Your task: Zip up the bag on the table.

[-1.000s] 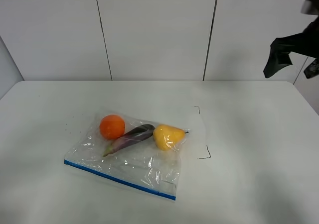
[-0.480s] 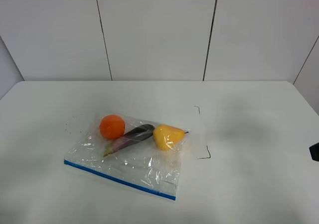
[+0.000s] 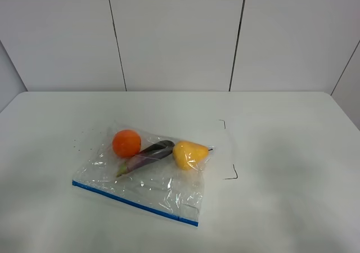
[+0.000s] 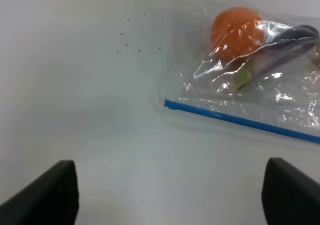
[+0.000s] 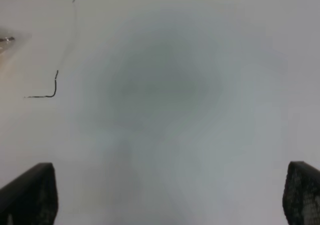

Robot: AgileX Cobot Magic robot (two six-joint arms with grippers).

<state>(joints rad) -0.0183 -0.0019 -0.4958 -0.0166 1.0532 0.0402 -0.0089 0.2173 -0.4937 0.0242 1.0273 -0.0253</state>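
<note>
The clear plastic bag [image 3: 147, 177] lies flat on the white table [image 3: 281, 152], left of centre. Its blue zipper strip [image 3: 135, 202] runs along the near edge. Inside are an orange [image 3: 126, 143], a purple eggplant [image 3: 147, 154] and a yellow pear [image 3: 189, 153]. Neither gripper shows in the exterior high view. In the left wrist view my left gripper [image 4: 170, 195] is open and empty above bare table, short of the bag [image 4: 260, 95] and the end of its zipper strip [image 4: 172, 105]. My right gripper [image 5: 170, 195] is open and empty over bare table.
Small black corner marks [image 3: 232, 174] [image 3: 223, 122] lie just right of the bag; one also shows in the right wrist view [image 5: 50, 90]. Tiny dark specks [image 3: 76, 143] lie left of the bag. A panelled white wall [image 3: 174, 34] stands behind the table.
The right arm was high at the upper right one second ago, moved to the right edge, and is now out of the exterior high view. The bag has not moved.
</note>
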